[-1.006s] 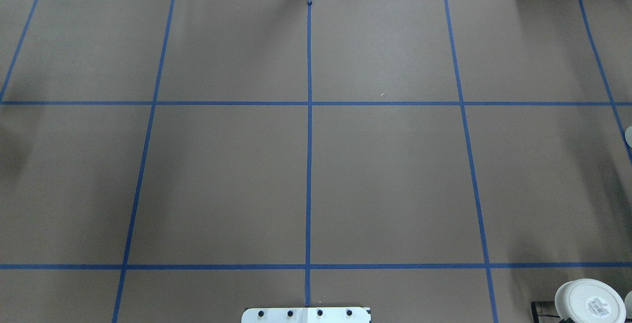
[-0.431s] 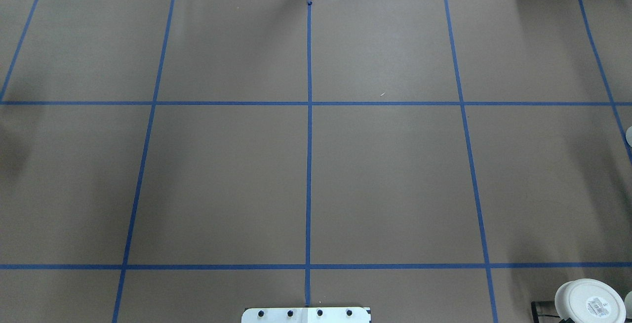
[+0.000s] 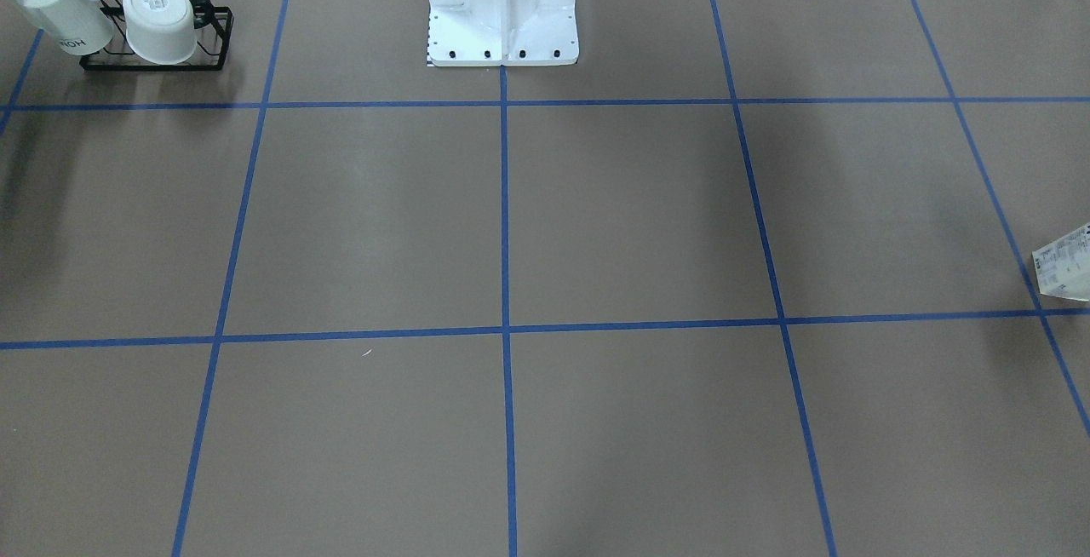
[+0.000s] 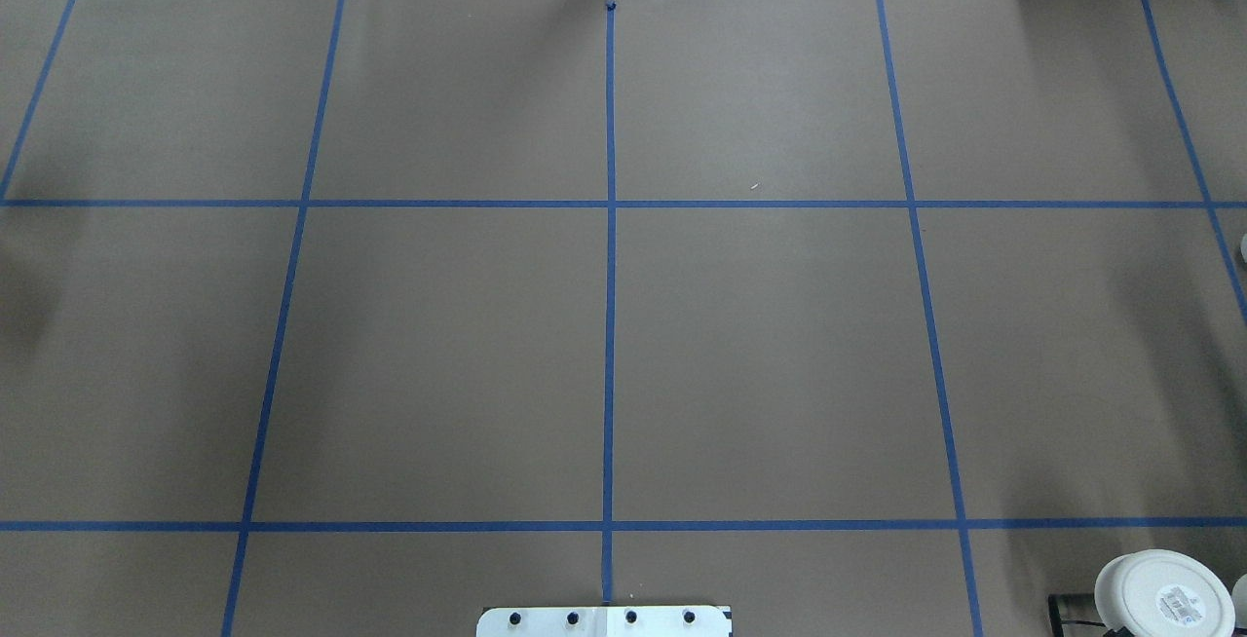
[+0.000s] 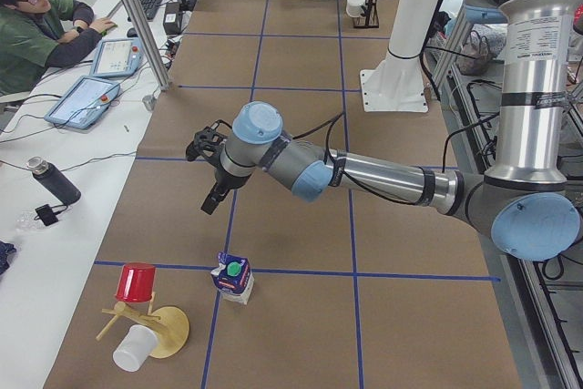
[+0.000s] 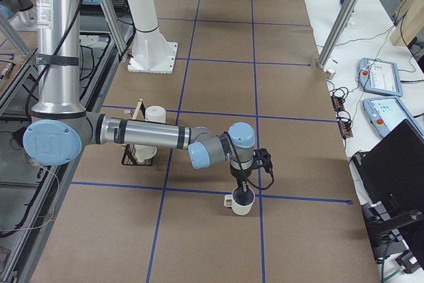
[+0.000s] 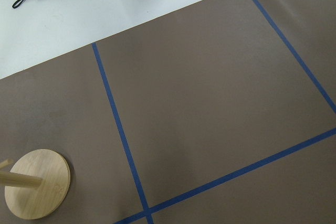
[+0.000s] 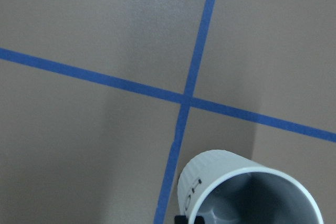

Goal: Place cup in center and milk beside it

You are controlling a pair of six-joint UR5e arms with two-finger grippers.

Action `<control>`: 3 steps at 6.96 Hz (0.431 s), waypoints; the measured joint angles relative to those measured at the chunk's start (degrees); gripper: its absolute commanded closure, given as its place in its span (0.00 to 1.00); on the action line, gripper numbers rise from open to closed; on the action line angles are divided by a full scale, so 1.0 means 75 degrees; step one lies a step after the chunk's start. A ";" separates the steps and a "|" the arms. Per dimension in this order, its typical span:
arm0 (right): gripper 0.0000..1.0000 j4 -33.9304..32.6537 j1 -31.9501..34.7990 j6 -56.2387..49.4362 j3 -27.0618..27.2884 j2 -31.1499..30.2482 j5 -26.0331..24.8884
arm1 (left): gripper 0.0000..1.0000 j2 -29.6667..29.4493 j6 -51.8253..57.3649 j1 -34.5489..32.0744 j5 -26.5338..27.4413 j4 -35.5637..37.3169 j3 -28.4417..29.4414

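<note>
The cup is a white mug standing by a crossing of blue tape lines near the robot's right table end. It fills the bottom right of the right wrist view, dark grey inside. My right gripper reaches down onto its rim; it has just closed on the rim. The milk stands upright at the left table end, green cap on top; its edge shows in the front-facing view. My left gripper hangs above the table, apart from the milk; I cannot tell its state.
A black wire rack with white cups stands near the robot's base, right side. A wooden cup tree with a red and a white cup stands beside the milk; its base shows in the left wrist view. An operator sits alongside.
In the overhead view a white shape at the right edge has slid further out of view. Nothing else has changed there.
</note>
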 measured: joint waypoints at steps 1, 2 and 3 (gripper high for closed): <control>1.00 -0.0040 0.0034 0.0040 0.0252 0.0011 0.0029 | 0.01 0.0011 0.0000 -0.0001 -0.0001 0.0000 0.0000; 1.00 -0.0064 0.0056 0.0133 0.0551 0.0039 0.0061 | 0.01 0.0021 0.0000 -0.0001 -0.0001 0.0000 0.0000; 1.00 -0.0104 0.0030 0.0335 0.0803 0.0162 0.0173 | 0.01 0.0027 -0.0003 0.0003 -0.0001 0.0003 0.0004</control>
